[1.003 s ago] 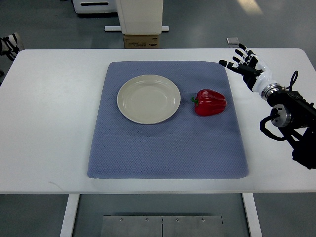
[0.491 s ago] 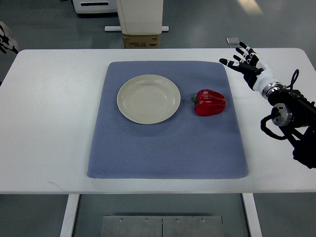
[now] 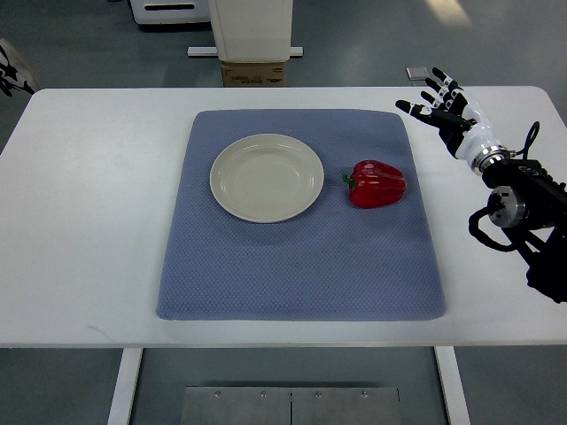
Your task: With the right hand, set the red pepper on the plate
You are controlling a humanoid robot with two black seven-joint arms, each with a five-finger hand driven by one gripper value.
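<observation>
One white table [image 3: 97, 221], one blue-grey mat [image 3: 292, 266] spread across its middle, and on that mat exactly one cream plate [image 3: 266, 177] and one red pepper [image 3: 377, 183]. The pepper lies on the mat just right of the plate, close but not touching, with bare mat in the gap between them. It lies on its side, long axis running left to right, green stem pointing toward the plate. The right hand [image 3: 443, 106] hovers over the table's far right corner, beyond the mat's edge and well apart from the pepper, fingers spread, gripping nothing. Past the table's far edge, one cardboard box [image 3: 254, 73] sits on the floor beneath a white stand [image 3: 251, 27].
</observation>
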